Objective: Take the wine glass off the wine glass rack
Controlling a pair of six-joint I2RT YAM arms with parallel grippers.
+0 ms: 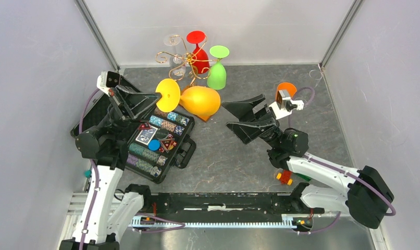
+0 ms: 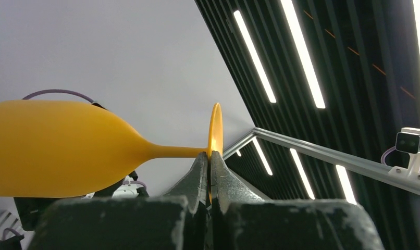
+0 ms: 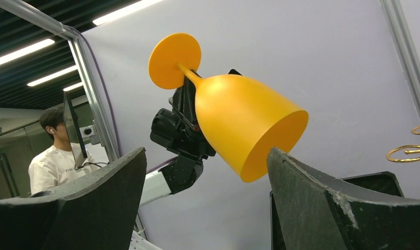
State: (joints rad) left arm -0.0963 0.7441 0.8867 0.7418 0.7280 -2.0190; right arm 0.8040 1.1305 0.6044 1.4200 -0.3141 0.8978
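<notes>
A yellow-orange wine glass lies sideways in the air in front of the gold wire wine glass rack. My left gripper is shut on the glass's round foot, with the stem and bowl running off to its right. My right gripper stands open just right of the bowl's mouth. In the right wrist view the bowl hangs above the gap of that gripper, its rim close to the right fingertip. I cannot tell whether they touch.
A red glass, a green glass and a clear glass are at the rack by the back wall. A black case of poker chips lies open under the left arm. An orange cup and a small toy are beside the right arm.
</notes>
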